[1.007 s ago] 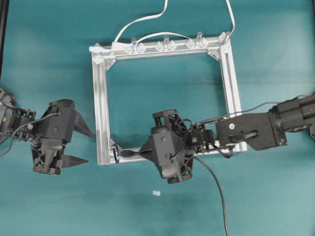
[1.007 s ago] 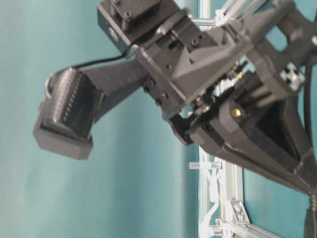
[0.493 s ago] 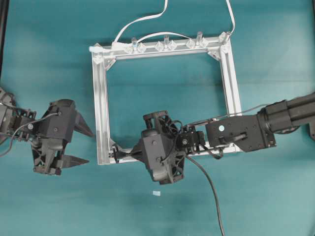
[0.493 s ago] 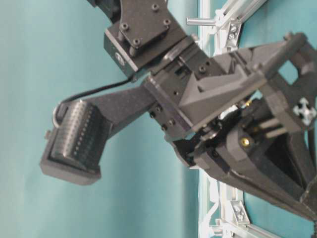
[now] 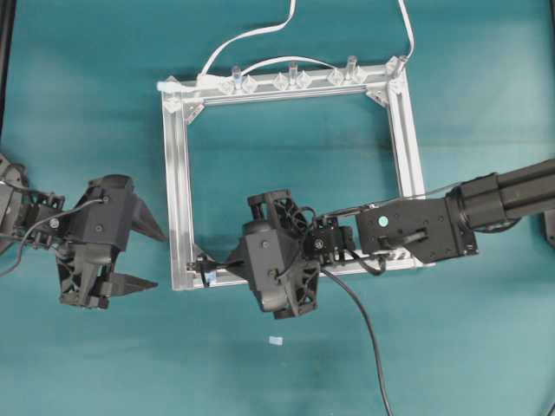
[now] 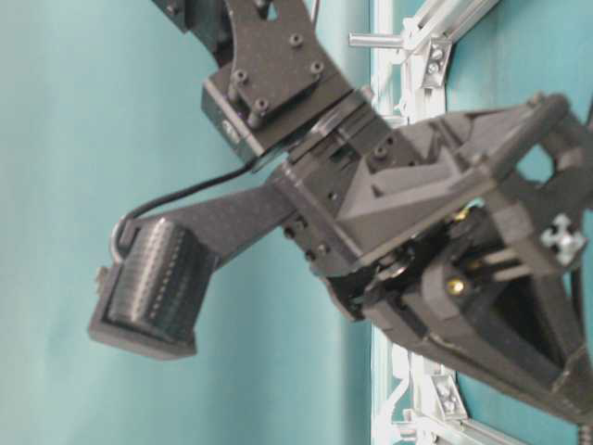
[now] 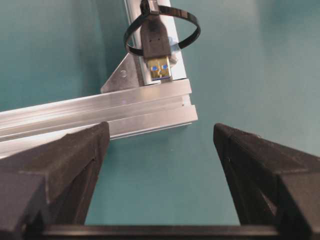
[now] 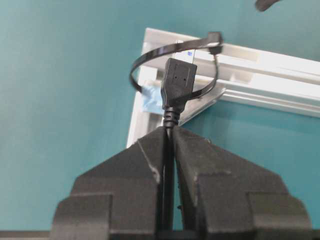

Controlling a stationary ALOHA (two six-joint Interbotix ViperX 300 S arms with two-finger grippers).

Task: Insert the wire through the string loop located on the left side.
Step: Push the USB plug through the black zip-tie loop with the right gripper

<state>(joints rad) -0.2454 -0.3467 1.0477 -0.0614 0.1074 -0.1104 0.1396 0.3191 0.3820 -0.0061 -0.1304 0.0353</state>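
My right gripper (image 8: 169,132) is shut on the wire (image 8: 168,165), just behind its black plug (image 8: 177,82). The plug sits inside the string loop (image 8: 150,55), a thin dark ring at the lower left corner of the aluminium frame (image 8: 260,65). In the left wrist view the plug's metal tip (image 7: 159,67) pokes out through the string loop (image 7: 125,39) toward my left gripper (image 7: 160,132). That gripper is open and empty, a little short of the frame corner. Overhead, the right gripper (image 5: 227,270) lies along the bottom rail, the left gripper (image 5: 159,258) is left of the frame, and the wire (image 5: 368,338) trails toward the front.
The square aluminium frame (image 5: 178,173) lies flat on the teal table. Clear pegs (image 5: 292,74) stand on its far rail, with a flat white cable (image 5: 251,35) running off beyond them. A small white scrap (image 5: 276,341) lies in front of the frame.
My right gripper has slid left along the bottom rail, carrying the plug into the loop at the corner. The left gripper has stayed in place, open.
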